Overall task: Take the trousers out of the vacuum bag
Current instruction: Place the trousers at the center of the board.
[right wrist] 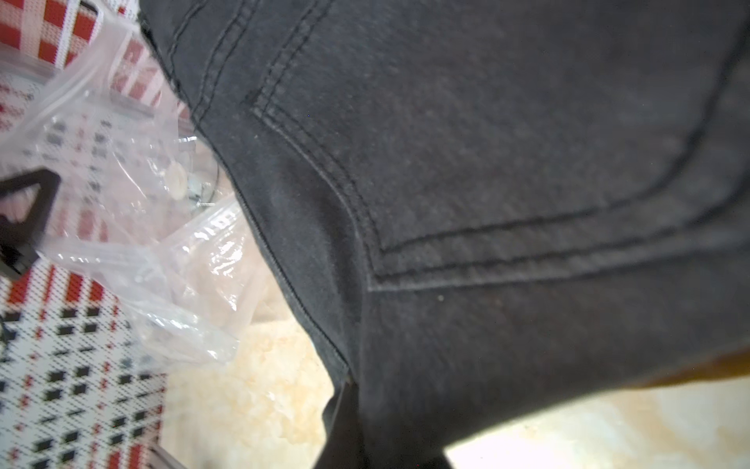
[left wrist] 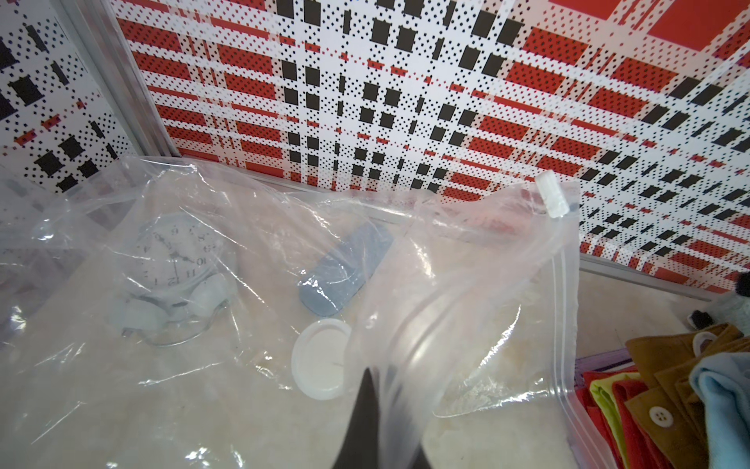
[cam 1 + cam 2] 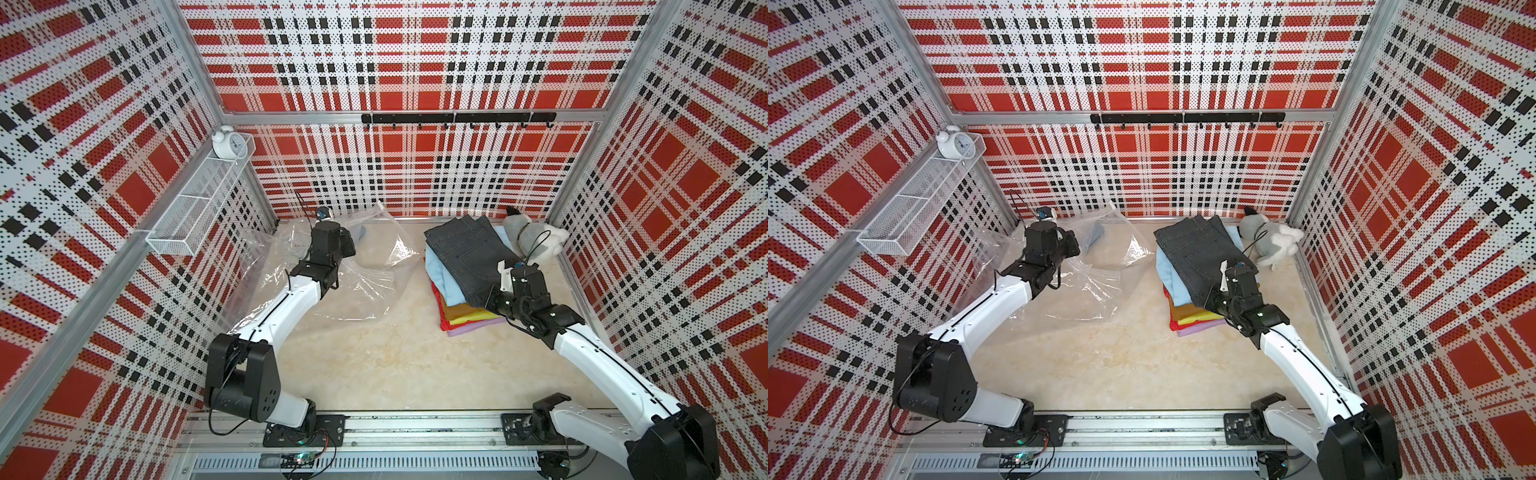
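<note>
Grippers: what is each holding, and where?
Left gripper pinches the vacuum bag by a fold near its zipper; right gripper grips the denim trousers at their near edge.

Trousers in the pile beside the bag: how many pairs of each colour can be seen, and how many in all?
Dark grey pair: 1
Light blue pair: 1
Red pair: 1
Mustard pair: 1
Yellow-green pair: 1
Lilac pair: 1
Total: 6

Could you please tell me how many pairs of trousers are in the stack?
6, stacked outside the vacuum bag: dark grey denim on top; light blue, mustard, yellow-green and red beneath; lilac at the bottom. More could be hidden between them.
</note>
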Controlling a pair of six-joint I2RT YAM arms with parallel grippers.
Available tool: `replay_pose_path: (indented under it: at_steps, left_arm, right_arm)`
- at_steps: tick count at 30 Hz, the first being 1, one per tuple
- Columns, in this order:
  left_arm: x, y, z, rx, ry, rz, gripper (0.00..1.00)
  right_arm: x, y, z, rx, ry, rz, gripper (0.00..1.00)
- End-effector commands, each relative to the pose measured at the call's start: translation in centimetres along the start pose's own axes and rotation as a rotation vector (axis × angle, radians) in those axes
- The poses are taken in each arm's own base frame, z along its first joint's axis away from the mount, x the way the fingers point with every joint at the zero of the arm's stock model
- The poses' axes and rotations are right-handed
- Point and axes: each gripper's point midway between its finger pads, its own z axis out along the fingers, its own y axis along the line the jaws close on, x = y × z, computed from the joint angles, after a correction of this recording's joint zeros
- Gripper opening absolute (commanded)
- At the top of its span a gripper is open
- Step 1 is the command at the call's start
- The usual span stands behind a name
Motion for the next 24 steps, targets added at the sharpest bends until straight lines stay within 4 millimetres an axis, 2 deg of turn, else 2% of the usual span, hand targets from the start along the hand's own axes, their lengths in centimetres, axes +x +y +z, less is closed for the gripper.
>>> replay_pose_path:
  at_steps: [1, 7, 10, 17, 19, 22, 24]
  left_arm:
    - [-0.5, 0.0, -0.3, 0.001, -0.025, 0.008, 0.00]
    - [-0.6, 0.0, -0.3, -0.002, -0.026, 0.012, 0.00]
    - [-0.7, 0.1, -0.4, -0.007, -0.029, 0.014, 0.00]
    - [-0.7, 0.2, -0.4, -0.007, -0.028, 0.019, 0.00]
    - [-0.6, 0.1, -0.4, -0.003, -0.024, 0.019, 0.00]
    - [-0.6, 0.1, -0.4, -0.003, -0.024, 0.021, 0.00]
    - [-0.6, 0.2, -0.3, -0.007, -0.022, 0.021, 0.00]
  right_arm:
    - [-1.7, 3.9, -0.7, -0.140, -0.025, -0.016, 0.00]
    - [-4.2, 8.0, -0.7, -0.250, -0.037, -0.035, 0.00]
    - [-4.7, 9.0, -0.5, -0.268, -0.041, -0.044, 0.00]
    - [-2.0, 8.2, 1.7, -0.256, 0.056, -0.014, 0.02]
    - [-1.2, 7.4, 2.2, -0.232, 0.080, -0.006, 0.10]
    - [0.6, 5.9, 2.8, -0.187, 0.155, -0.008, 0.37]
    - [1.8, 5.3, 2.9, -0.165, 0.215, -0.032, 0.46]
